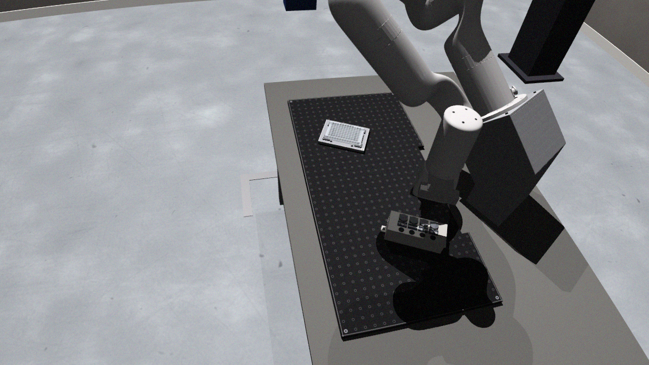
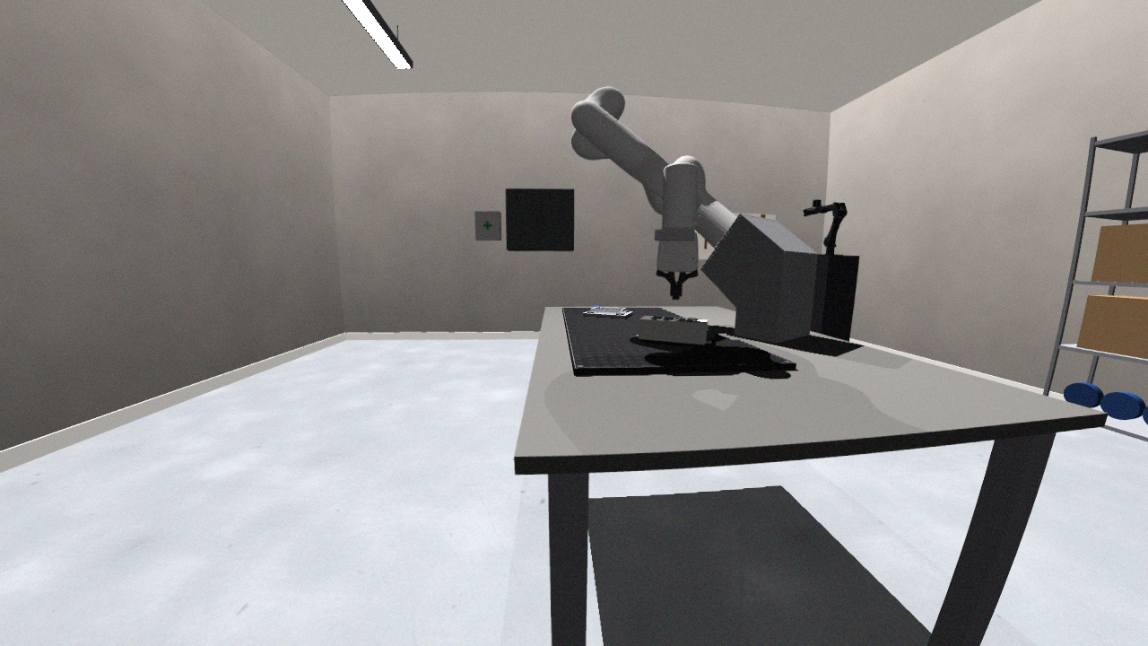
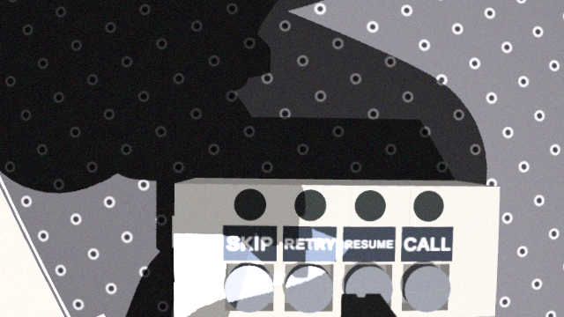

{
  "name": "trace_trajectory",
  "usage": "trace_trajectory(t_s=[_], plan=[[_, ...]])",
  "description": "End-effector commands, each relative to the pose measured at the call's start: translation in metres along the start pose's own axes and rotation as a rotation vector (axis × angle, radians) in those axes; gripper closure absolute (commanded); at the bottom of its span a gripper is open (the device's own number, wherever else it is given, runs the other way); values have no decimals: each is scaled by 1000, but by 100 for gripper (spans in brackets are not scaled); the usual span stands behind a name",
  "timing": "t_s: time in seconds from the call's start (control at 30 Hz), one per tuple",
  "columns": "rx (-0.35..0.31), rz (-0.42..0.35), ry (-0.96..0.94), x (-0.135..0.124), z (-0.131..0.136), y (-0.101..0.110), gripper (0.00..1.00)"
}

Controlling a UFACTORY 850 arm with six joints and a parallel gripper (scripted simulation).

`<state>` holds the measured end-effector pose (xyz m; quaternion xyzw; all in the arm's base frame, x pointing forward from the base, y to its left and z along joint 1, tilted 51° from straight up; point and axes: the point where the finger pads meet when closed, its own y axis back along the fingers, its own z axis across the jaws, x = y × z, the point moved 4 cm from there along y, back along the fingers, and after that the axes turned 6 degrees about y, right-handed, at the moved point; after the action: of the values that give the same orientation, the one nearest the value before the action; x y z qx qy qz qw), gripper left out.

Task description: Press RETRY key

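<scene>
The operator panel (image 3: 336, 248) is a pale box on the black perforated mat, and it also shows in the top view (image 1: 415, 230) and the exterior view (image 2: 674, 329). Its keys read, left to right, SKIP (image 3: 248, 288), RETRY (image 3: 308, 288), RESUME (image 3: 367, 286) and CALL (image 3: 426, 287). The four lamps above them, including RETRY's lamp (image 3: 310, 204), are all dark. My gripper (image 3: 366, 307) is shut and empty. Its dark tip shows at the bottom edge of the wrist view, just below the RESUME key. From the side it (image 2: 676, 291) hangs a little above the panel.
A white well plate (image 1: 343, 135) lies at the far end of the mat (image 1: 363, 195). The arm's large grey base box (image 1: 508, 163) stands right of the panel. A dark pillar (image 1: 544, 40) stands at the table's far right corner. Arm shadows cover part of the panel.
</scene>
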<state>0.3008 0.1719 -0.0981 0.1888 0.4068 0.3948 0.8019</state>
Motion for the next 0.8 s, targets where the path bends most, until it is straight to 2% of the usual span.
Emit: trace_trajectory(t_s=[0.0,0.2,0.47,0.77], plan=[[-1,1,0,1,0,-7,100],[-1,1,0,1,0,-17,100],[-1,1,0,1,0,-17,100],[-1,1,0,-1,15,-17,100]])
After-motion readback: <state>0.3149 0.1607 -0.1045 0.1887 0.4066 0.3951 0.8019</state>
